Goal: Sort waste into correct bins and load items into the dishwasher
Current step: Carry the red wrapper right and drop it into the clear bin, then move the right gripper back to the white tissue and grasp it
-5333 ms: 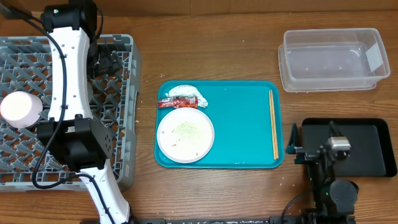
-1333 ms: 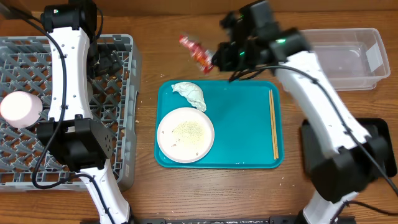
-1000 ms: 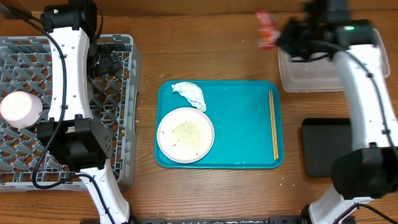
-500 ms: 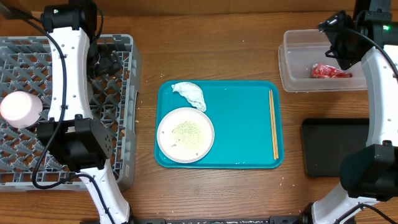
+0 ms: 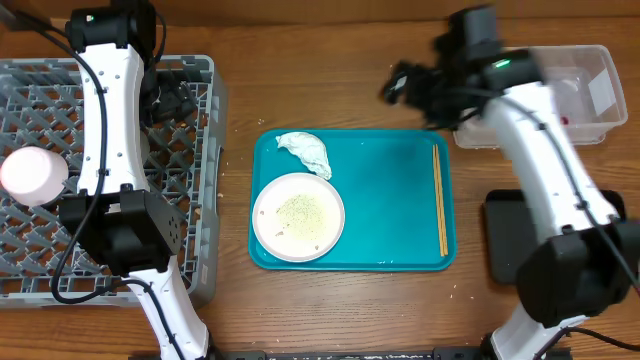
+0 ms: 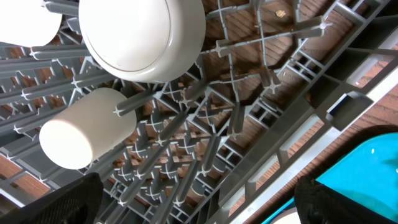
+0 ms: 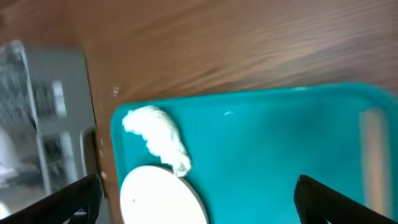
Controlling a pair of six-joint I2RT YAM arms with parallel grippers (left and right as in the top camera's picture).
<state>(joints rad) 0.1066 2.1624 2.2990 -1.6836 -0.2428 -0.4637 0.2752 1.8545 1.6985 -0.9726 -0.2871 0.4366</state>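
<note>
We see the left gripper [image 6: 196, 186] gaping empty over the grey rack [image 5: 40, 95] at left. The right gripper [image 7: 196, 186], equally wide and empty, hangs upper centre, near the teal tray [image 5: 385, 200] holding the napkin [image 5: 307, 150] and plate [image 5: 298, 217].

**Item:** bench [image 5: 330, 80].
**Material:** wood, mid-brown with a warm reddish cast.
**Grain:** long streaks running left to right across the overhead view, with lighter and darker bands alternating.
**Finish:** smooth, low sheen. In the right wrist view the same surface carries a soft pale gloss across the grain, and the picture there is blurred.
**Extent:** fills the overhead view from side to side.
**Far edge:** a darker band [image 5: 300, 8] along the top of the picture; whether it is shadow or the bench's edge cannot be told.
**Near edge:** a black rail [image 5: 340, 354] lying along the front.
**Light:** even and diffuse, from above. Shadows are short and soft-edged.
</note>
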